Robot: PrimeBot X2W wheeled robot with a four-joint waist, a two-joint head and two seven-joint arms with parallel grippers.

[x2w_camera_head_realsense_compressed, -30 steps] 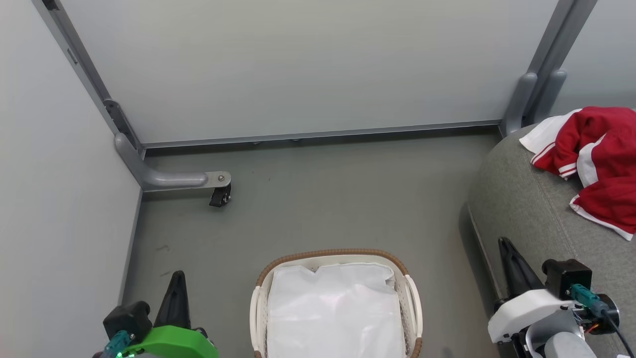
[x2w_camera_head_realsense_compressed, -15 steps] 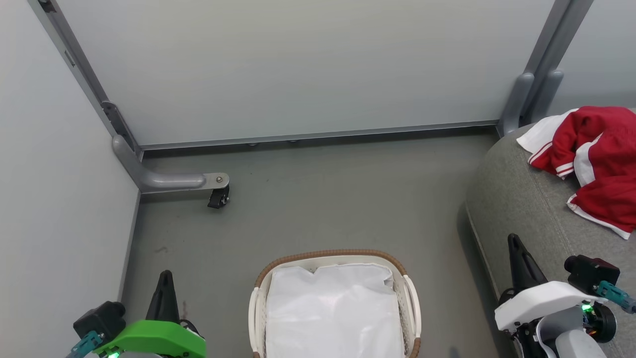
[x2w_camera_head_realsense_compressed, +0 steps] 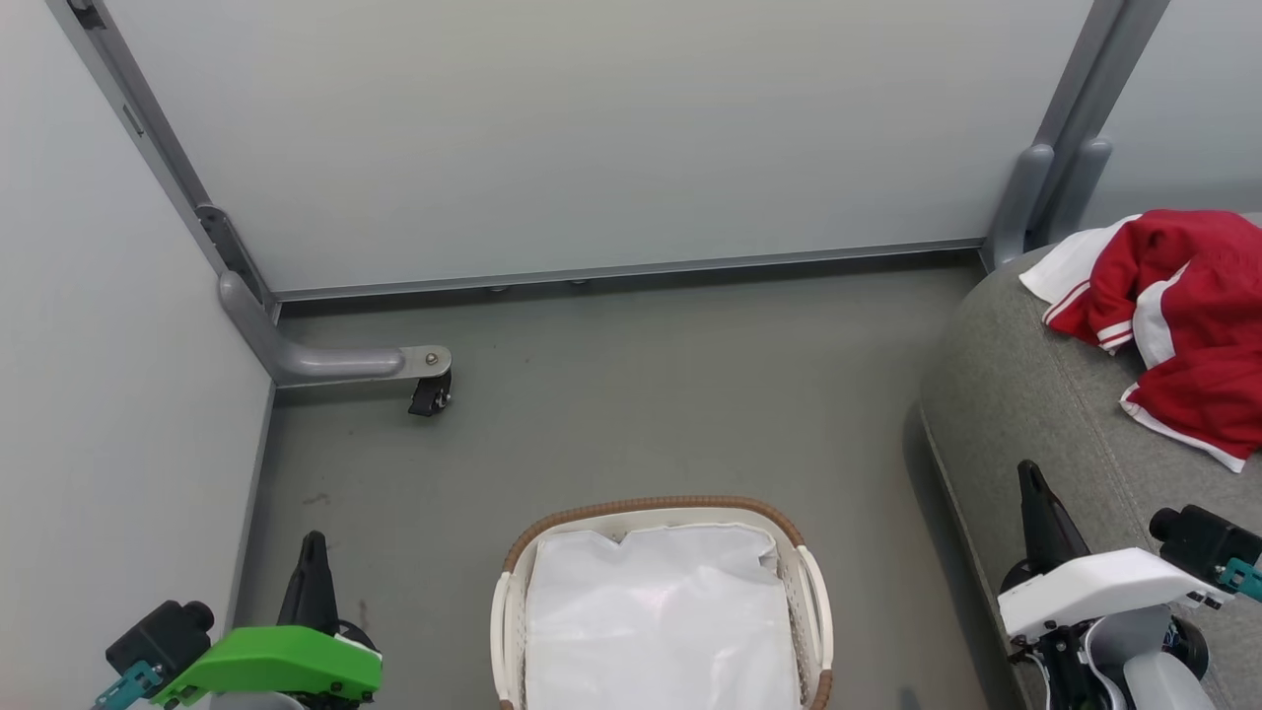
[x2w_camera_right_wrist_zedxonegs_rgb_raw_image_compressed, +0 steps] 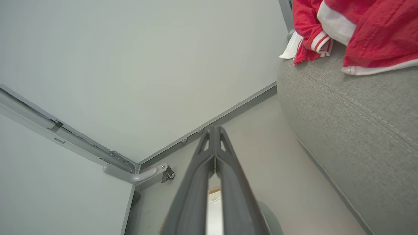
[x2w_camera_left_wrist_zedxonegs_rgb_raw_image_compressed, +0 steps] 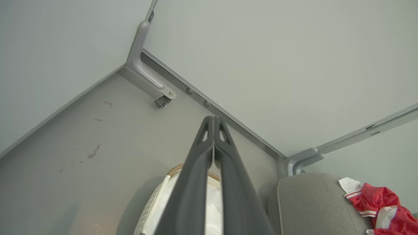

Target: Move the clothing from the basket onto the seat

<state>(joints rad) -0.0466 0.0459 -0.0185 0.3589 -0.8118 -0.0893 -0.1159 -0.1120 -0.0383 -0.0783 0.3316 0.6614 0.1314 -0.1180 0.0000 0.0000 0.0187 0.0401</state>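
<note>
Nearest, the left gripper (x2w_camera_head_realsense_compressed: 315,542) and the right gripper (x2w_camera_head_realsense_compressed: 1030,471) are seen slightly higher in the head view, and further out toward its sides, than a second ago. Each pair of fingers is pressed together tip to tip, and nothing is held in either. Between them and just beyond, the laundry basket (x2w_camera_head_realsense_compressed: 651,505) is set on the floor (x2w_camera_head_realsense_compressed: 641,394) with its white fabric liner (x2w_camera_head_realsense_compressed: 661,611) laid bare, and no red cloth is seen in it. To the right, the grey sofa cushion (x2w_camera_head_realsense_compressed: 1025,394) is overlapped at its near edge by the right gripper. Further back on it, at the far right, the red garments (x2w_camera_head_realsense_compressed: 1193,325) with white striped trim are left in a crumpled heap, well apart from the basket. The arms are judged to be drawn back to rest and the transfer is judged complete, though the basket's near end is cut off by the frame
</note>
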